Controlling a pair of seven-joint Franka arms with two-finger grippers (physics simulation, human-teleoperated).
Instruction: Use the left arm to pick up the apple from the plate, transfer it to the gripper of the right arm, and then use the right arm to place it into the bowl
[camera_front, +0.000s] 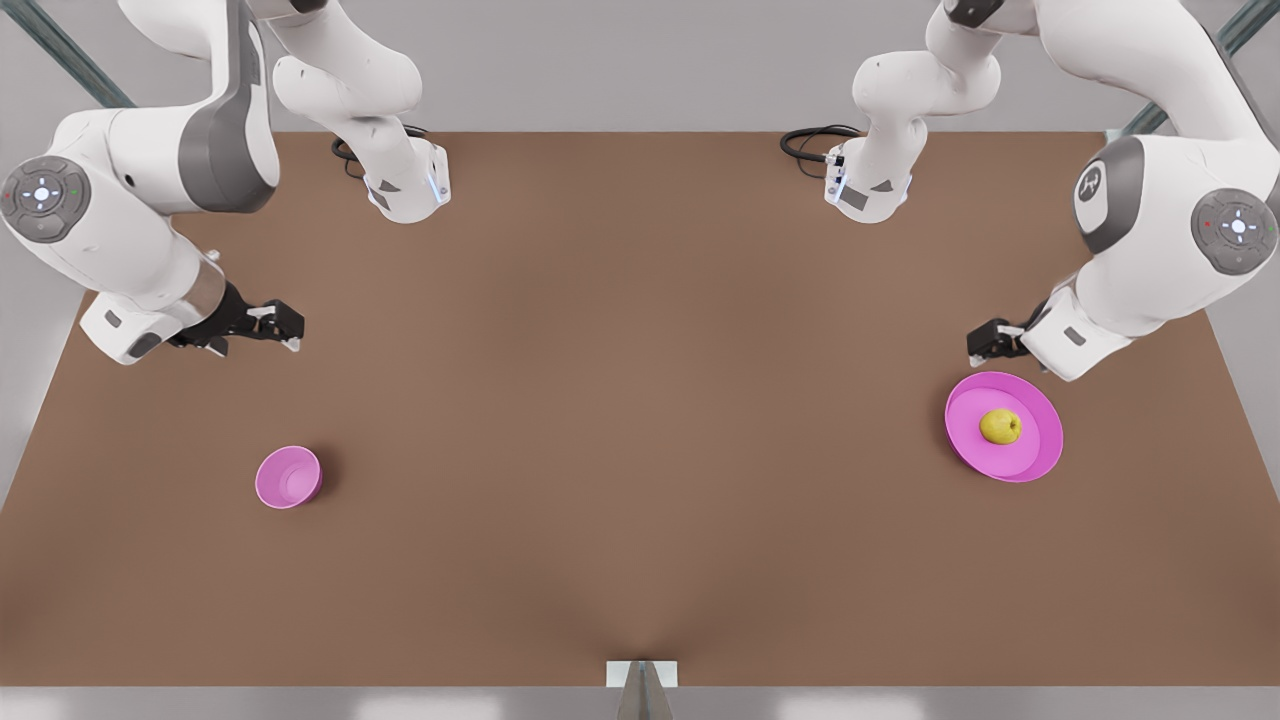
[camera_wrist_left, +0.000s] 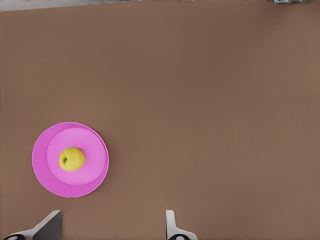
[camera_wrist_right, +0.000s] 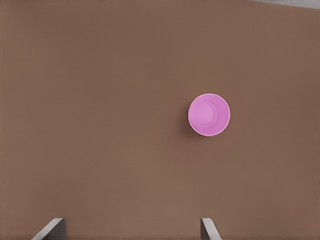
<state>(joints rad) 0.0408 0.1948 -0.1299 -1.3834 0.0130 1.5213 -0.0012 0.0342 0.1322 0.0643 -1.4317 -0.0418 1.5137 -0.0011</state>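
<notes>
Nearest the front camera, at the bench's (camera_front: 640, 450) front edge, a small white bracket (camera_front: 641, 674) sits at the middle. Beyond it the brown bench spreads wide.

Toward the front view's left stands the bowl (camera_front: 288, 477), upright and alone on the bench. The right wrist view shows it too (camera_wrist_right: 209, 114), well ahead of that arm's fingertips (camera_wrist_right: 50, 229), which stand wide apart with nothing between them. So the arm on the front view's left is the right one; its end effector (camera_front: 280, 326) hangs above the bench, behind the bowl and well apart from it, open and holding nothing.

Toward the front view's right lies the plate (camera_front: 1004, 427), with the apple (camera_front: 1000, 426) resting near its middle. In the left wrist view the plate (camera_wrist_left: 70, 160) and apple (camera_wrist_left: 72, 159) lie ahead of the left arm's fingertips (camera_wrist_left: 171, 225), which are also spread wide and hold nothing. The left end effector (camera_front: 988, 343) hovers just behind the plate's far rim in the front view, open, not touching the apple.

Plate and bowl are well apart, on opposite sides of the bench. At the bench's far edge both arm bases are mounted, each with a black cable (camera_front: 815, 143) coiled beside it.
</notes>
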